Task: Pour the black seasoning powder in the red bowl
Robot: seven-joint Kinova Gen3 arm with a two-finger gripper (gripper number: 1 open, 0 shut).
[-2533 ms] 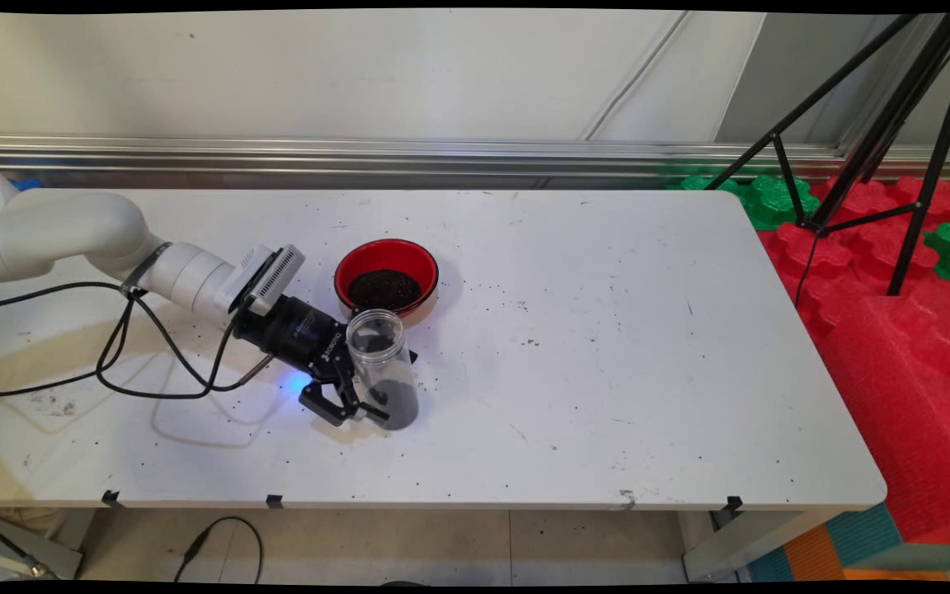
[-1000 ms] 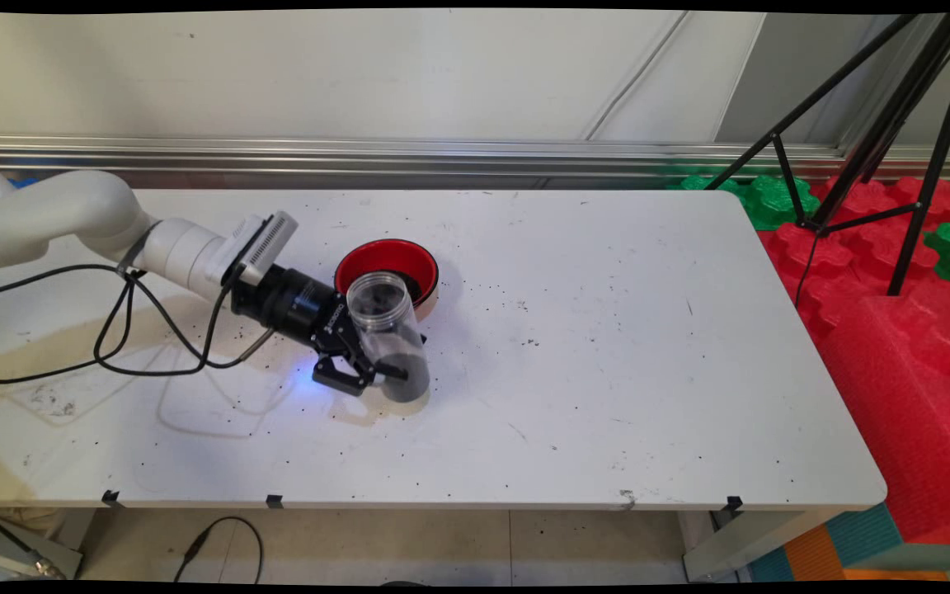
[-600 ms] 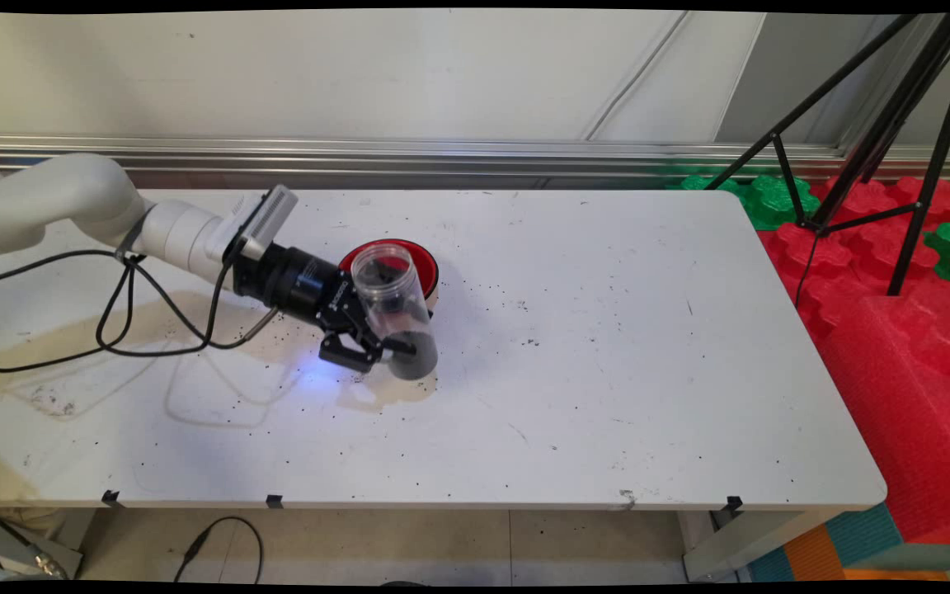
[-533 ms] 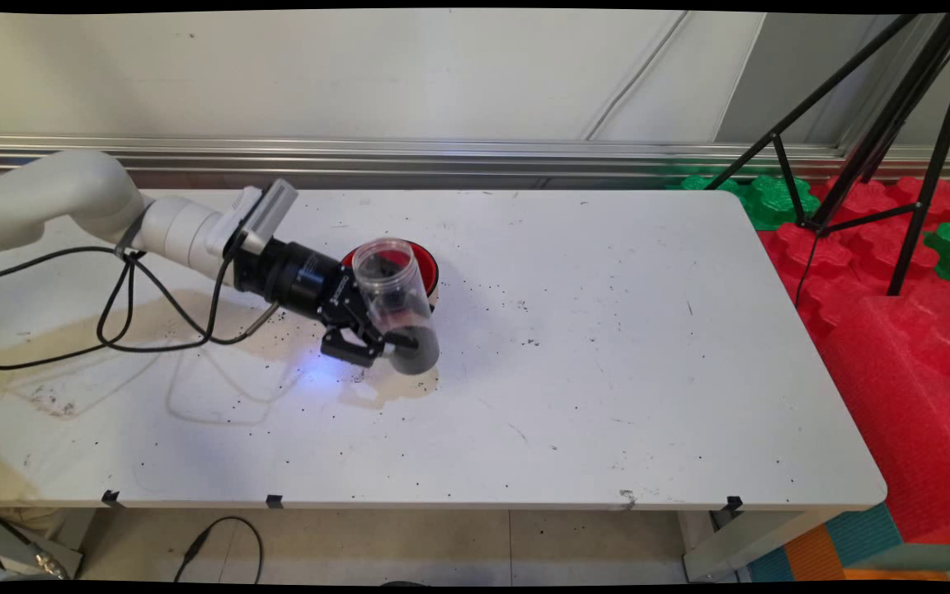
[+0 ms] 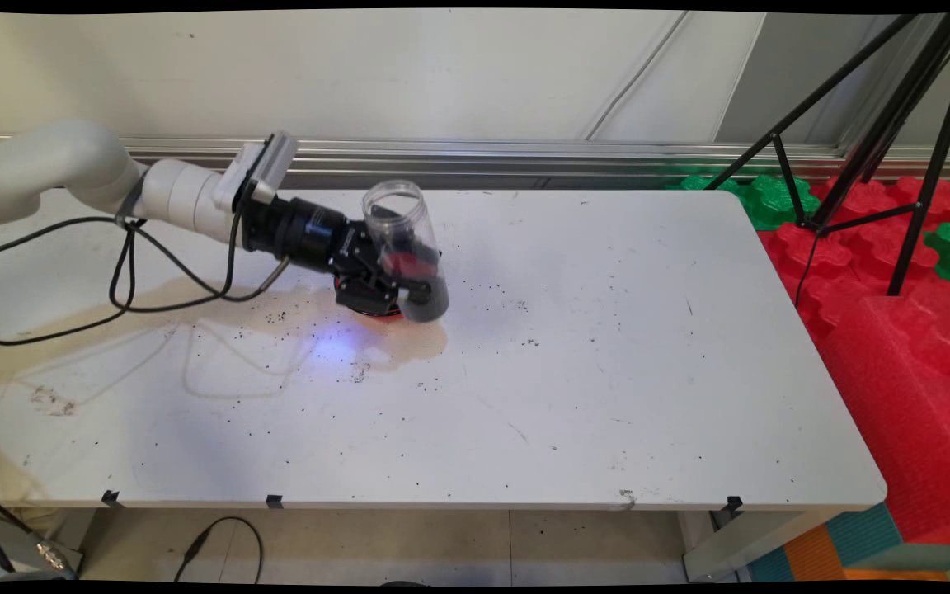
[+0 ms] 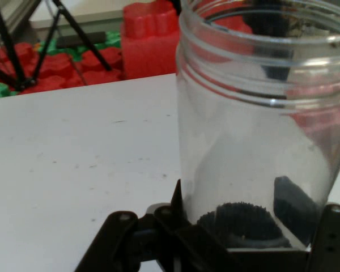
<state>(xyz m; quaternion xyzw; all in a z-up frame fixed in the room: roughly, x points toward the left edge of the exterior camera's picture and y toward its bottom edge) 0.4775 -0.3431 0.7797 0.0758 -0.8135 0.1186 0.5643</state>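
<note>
One jar (image 5: pixel 403 247), one red bowl (image 5: pixel 376 307), one table (image 5: pixel 607 371), one tripod (image 5: pixel 879 140) and a heap of red and green foam blocks (image 5: pixel 895 264) off the table's right end. The jaws (image 5: pixel 409 285) are closed on the jar's lower part, one finger on each side of it. The jar is clear plastic, open-mouthed, with a little dark grain lying at its bottom. It is held in the air over the far left part of the table, tilted, mouth up and toward the wall. It hangs in front of the bowl, which is mostly hidden behind the jaws. Dark specks are scattered over the table.
</note>
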